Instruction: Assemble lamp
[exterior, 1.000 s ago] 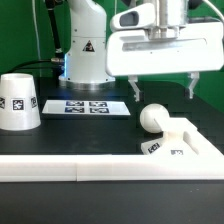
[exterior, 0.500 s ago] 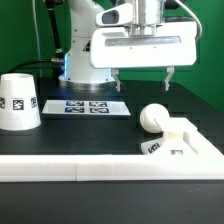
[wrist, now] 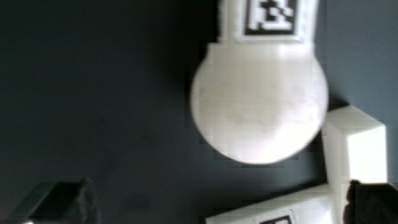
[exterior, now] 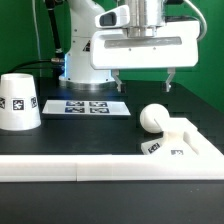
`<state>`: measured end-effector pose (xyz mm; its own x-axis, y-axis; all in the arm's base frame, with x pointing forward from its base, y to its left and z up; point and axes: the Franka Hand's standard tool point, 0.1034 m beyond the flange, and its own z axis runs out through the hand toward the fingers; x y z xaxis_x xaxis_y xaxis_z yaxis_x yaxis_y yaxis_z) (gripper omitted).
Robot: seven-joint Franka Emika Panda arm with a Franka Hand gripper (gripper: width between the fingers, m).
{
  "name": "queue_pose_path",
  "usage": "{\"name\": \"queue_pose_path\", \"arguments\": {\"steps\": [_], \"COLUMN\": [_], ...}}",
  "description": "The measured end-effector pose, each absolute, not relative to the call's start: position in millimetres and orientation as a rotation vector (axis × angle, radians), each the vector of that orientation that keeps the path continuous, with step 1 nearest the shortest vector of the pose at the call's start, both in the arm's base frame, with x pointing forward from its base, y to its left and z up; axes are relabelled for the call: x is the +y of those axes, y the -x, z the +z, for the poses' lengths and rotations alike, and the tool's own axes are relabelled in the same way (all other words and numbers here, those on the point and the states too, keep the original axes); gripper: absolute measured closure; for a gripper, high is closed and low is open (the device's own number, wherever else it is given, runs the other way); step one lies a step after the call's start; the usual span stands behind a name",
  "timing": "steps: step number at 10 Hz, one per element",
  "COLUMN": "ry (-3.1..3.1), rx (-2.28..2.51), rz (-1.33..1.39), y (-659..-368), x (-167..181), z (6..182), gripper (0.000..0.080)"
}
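Observation:
The white ball-headed bulb point(exterior: 155, 118) lies on its side on the black table at the exterior view's right, next to the flat square base point(exterior: 182, 146). In the wrist view the bulb point(wrist: 260, 100) fills the middle, its tagged stem pointing away, with a corner of the base point(wrist: 356, 150) beside it. The truncated-cone shade point(exterior: 18, 101) stands at the exterior view's left. My gripper point(exterior: 143, 82) hangs open and empty above the table, up and to the left of the bulb. Its dark fingertips point(wrist: 59, 199) show wide apart in the wrist view.
The marker board point(exterior: 88, 106) lies flat behind the middle of the table. A long white border rail point(exterior: 70, 169) runs along the front. The arm's white base point(exterior: 85, 55) stands at the back, before a green backdrop.
My gripper has moved toward the exterior view's left over the last second, then held nearly still. The parts have not moved.

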<state>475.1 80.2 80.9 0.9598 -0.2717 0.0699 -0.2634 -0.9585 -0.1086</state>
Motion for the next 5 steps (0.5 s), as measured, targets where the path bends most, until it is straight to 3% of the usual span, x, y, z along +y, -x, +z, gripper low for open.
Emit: {"name": "queue_pose_path", "arguments": {"steps": [5], "ry": [2.946], "rx": [0.542], "rz": [-0.026], "y": [-494], "x": [68], "z": [76.6], "gripper": [0.0101]}}
